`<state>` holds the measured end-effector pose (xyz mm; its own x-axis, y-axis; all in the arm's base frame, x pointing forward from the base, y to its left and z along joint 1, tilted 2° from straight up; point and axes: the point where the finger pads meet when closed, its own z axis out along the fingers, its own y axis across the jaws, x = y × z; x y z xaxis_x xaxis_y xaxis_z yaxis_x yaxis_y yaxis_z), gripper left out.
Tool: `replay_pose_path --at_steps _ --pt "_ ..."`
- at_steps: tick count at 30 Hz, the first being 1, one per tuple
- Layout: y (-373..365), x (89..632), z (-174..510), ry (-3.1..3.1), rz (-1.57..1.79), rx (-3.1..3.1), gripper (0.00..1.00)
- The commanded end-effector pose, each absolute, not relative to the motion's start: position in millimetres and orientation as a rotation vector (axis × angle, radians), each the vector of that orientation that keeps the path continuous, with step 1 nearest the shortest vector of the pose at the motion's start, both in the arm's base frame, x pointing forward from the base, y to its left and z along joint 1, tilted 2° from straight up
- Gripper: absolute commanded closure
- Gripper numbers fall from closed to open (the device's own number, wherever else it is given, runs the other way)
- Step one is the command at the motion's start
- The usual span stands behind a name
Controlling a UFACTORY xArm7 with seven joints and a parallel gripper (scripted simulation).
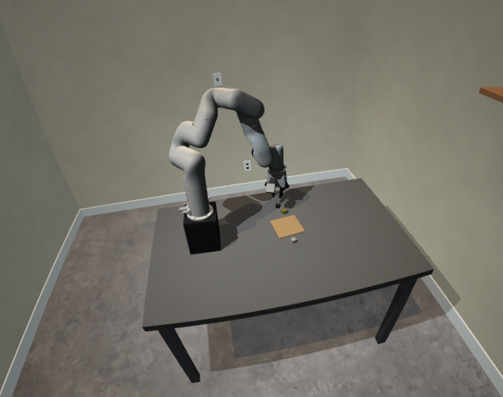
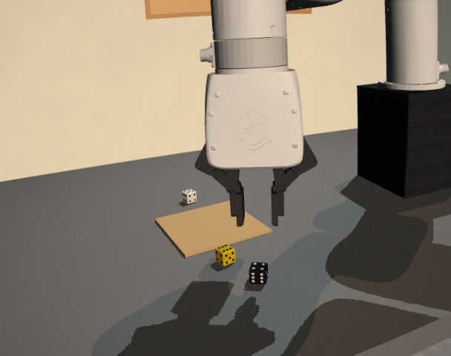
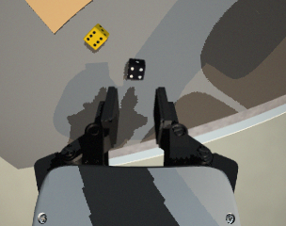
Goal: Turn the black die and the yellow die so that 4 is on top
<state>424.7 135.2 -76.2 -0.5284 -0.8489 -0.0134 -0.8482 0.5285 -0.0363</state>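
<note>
The claw (image 1: 277, 195) (image 2: 257, 224) (image 3: 136, 99) is partly open, approx. a third of its range, w/ nothing between its fingers. The black die (image 1: 278, 205) (image 2: 258, 273) (image 3: 135, 70) lies on the table, lower centre-right of the ext. view, with 4 on top. In the wrist view it is just above the fingertips, in line w/ the middle of the gap; its sides run nearly parallel to the pads. So the coming move prob. needs forward and down travel, little sideways.

The yellow die (image 1: 284, 211) (image 2: 225, 255) (image 3: 96, 38), upper left of it in wrist view, shows 6 on top, so it must be turned. Both dice are off the mat (image 1: 287, 226) (image 2: 210, 230) (image 3: 58, 11). Black likely needs only carrying there, w/o net turn.
</note>
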Motion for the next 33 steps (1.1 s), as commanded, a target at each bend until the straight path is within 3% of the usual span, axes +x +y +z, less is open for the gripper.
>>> replay_pose_path --at_steps 1,33 --pt "135.7 426.2 -74.9 2.717 -0.040 -1.509 0.64" --pt "136.2 426.8 -93.2 2.718 -0.038 -1.508 0.64"
